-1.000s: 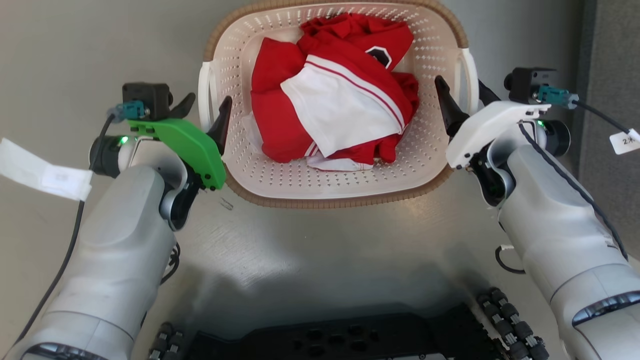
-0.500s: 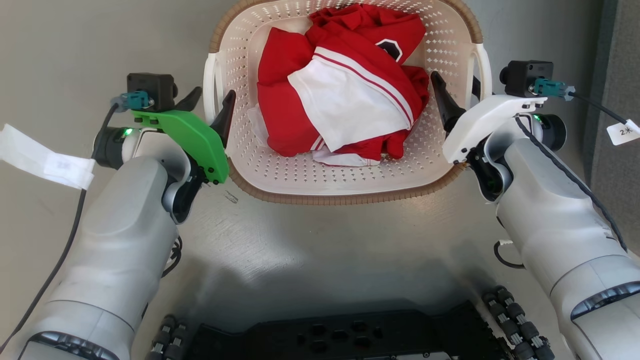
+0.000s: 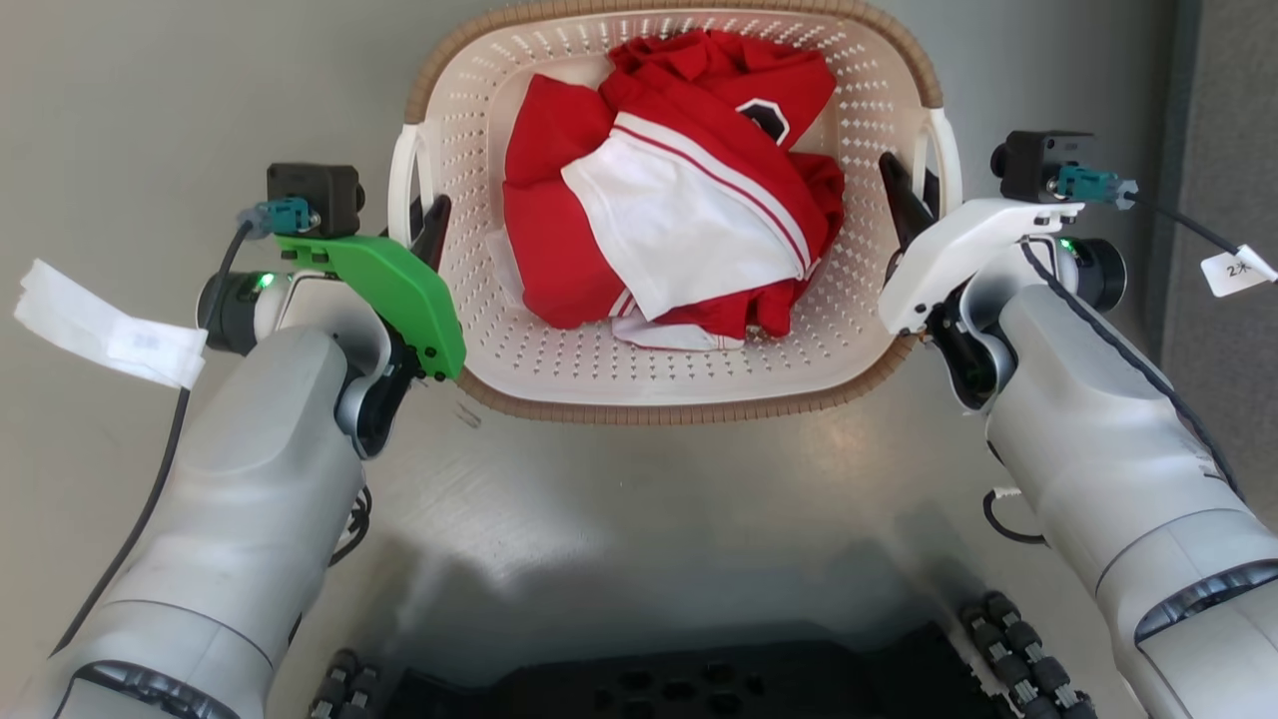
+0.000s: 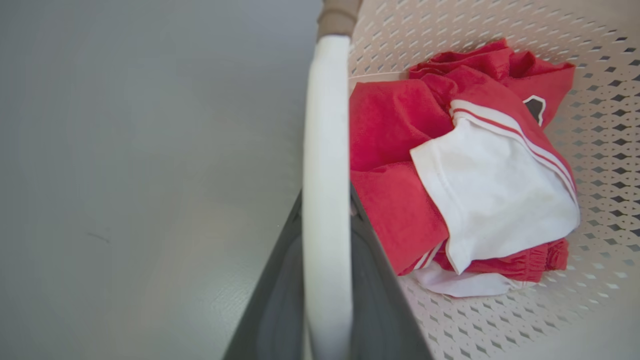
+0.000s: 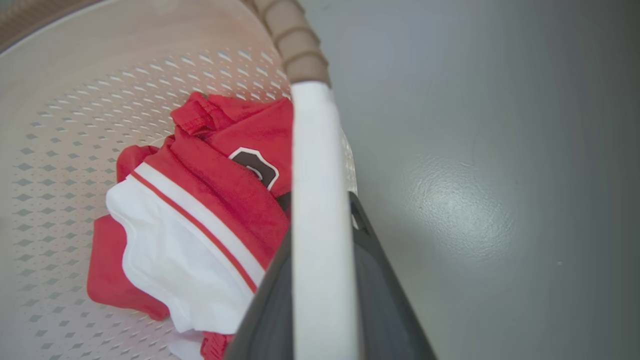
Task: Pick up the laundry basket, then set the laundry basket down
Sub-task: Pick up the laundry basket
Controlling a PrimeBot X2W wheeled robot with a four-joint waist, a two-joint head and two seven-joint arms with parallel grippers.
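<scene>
The laundry basket (image 3: 649,371), cream perforated plastic with a brown woven rim, sits on the grey floor in front of me and holds red and white clothes (image 3: 679,230). My left gripper (image 3: 423,215) is shut on the basket's white left handle (image 3: 401,190). In the left wrist view that handle (image 4: 326,150) runs between the two dark fingers (image 4: 280,300). My right gripper (image 3: 914,190) is shut on the white right handle (image 3: 949,160). The right wrist view shows this handle (image 5: 317,200) pinched between the fingers (image 5: 385,300).
My black wheeled base (image 3: 679,689) lies at the bottom of the head view. A darker grey panel (image 3: 1228,120) borders the floor on the right. Paper tags hang from the wrist cables at left (image 3: 110,325) and right (image 3: 1233,270).
Both grippers stood open astride the handles before. Their fingers have now come together on the handles. The basket shifted slightly in the head view.
</scene>
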